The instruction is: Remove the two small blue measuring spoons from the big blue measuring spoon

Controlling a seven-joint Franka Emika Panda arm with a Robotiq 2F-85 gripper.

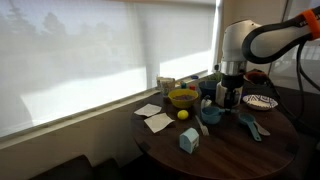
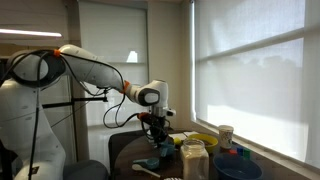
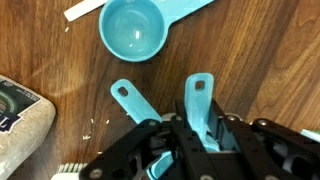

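Note:
In the wrist view the big blue measuring spoon (image 3: pixel 135 28) lies on the wooden table, bowl up and empty, with its handle running to the upper right. My gripper (image 3: pixel 200 128) is shut on the handle of one small blue measuring spoon (image 3: pixel 200 98), which sticks out between the black fingers. The second small blue measuring spoon (image 3: pixel 134 102) lies just to its left, and its bowl end is hidden under my gripper. Both small spoons are apart from the big spoon. In both exterior views my gripper (image 1: pixel 230 96) (image 2: pixel 158 133) hangs low over the table.
A jar of rice (image 3: pixel 12 120) stands at the left and a pale cream spoon (image 3: pixel 85 9) lies at the top. On the round dark table (image 1: pixel 225 155) are a yellow bowl (image 1: pixel 183 98), a light-blue carton (image 1: pixel 188 140), white napkins (image 1: pixel 155 120) and a plate (image 1: pixel 262 101).

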